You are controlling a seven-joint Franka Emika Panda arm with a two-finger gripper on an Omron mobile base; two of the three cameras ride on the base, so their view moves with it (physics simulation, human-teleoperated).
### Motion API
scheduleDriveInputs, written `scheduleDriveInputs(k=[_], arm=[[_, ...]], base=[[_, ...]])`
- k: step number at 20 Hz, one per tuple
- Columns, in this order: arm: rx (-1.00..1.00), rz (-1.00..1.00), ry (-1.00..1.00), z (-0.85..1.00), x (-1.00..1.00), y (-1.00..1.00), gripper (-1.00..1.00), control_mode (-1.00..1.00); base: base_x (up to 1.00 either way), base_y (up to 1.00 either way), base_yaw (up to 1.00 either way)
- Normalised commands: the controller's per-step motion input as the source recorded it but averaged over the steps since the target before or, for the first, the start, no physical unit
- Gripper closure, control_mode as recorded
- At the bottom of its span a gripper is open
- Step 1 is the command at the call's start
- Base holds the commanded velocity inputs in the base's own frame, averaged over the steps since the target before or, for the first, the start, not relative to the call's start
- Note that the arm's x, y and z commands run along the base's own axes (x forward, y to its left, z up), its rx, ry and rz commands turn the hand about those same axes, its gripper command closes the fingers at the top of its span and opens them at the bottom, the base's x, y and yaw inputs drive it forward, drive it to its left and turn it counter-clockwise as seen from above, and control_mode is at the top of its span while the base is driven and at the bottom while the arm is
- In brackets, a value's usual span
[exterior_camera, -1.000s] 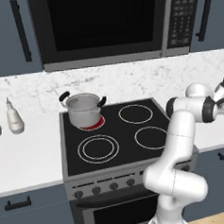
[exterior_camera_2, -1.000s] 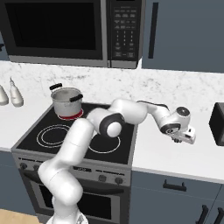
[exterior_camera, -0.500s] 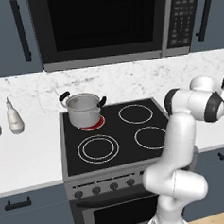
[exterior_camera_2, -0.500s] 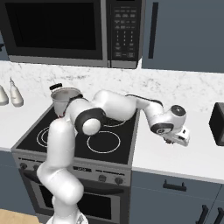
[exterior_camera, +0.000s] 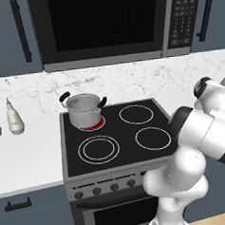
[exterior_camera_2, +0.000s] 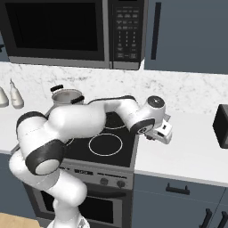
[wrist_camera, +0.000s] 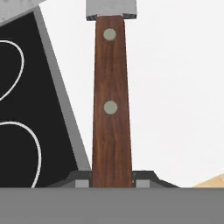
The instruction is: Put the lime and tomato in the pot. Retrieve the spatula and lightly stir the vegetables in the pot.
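The robot's gripper (wrist_camera: 112, 183) has its fingers (wrist_camera: 80, 183) clenched on the spatula (wrist_camera: 111, 100), whose reddish-brown, two-rivet handle runs up the hand view to a pale grey head at the top edge. Below it lies white desk (wrist_camera: 175, 87), just beside the stove's (exterior_camera: 116, 138) grey rim. In the right base view the hand hovers at the stove's right edge, with open white desk stretching on toward a dark appliance (exterior_camera_2: 221, 126). The pot (exterior_camera: 84, 109) sits on the rear-left burner. Microwave (exterior_camera_2: 80, 31) keypad markings are too small to read.
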Motion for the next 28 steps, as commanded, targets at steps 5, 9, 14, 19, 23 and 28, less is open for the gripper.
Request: scheduleDriveInputs(k=[5,9,14,19,23,28], arm=[[0.24,-0.17,0.08,0.82,-0.57,0.88,1.00,-1.00],[0.31,-0.17,0.16,0.69,-0.46,0.78,1.00,-1.00],[0.33,-0.16,0.19,0.46,-0.51,0.74,1.00,-1.00],[0.38,-0.18,0.25,0.40,-0.51,0.72,1.00,-1.00],[0.40,-0.20,0.27,0.25,-0.21,0.63,1.00,-1.00],[0.41,-0.19,0.14,0.00,0.00,0.51,1.00,-1.00]], base=[[0.00,0.00,0.00],[0.00,0.00,0.00],[0.00,0.00,0.00],[0.00,0.00,0.00],[0.00,0.00,0.00],[0.00,0.00,0.00]])
